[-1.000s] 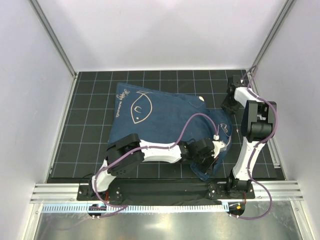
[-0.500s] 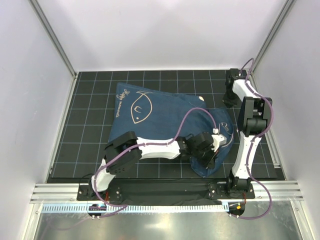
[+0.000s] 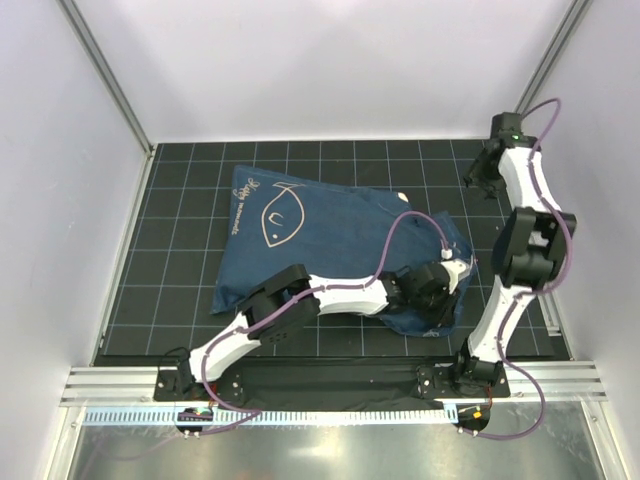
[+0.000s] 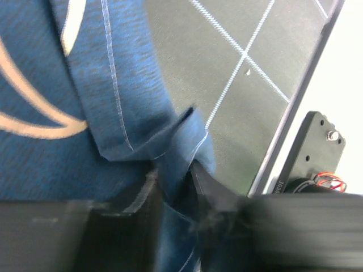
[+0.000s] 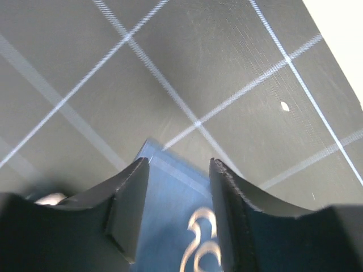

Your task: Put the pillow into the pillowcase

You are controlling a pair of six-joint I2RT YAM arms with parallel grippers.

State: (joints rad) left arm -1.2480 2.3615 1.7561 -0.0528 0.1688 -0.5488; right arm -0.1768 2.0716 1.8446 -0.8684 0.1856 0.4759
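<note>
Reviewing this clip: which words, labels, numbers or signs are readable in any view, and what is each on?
No text is legible.
Script lettering on the pillowcase, beside the fish drawing, top view: too small to read.
Script curls on the pillowcase, right wrist view: cut off, unreadable.
Possible faint marking on the black bracket, left wrist view: too blurred to tell.

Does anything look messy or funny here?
Yes. The pillowcase lies crooked on the mat, and its near right corner is bunched into a fold pinched between the jaws of the left gripper.
</note>
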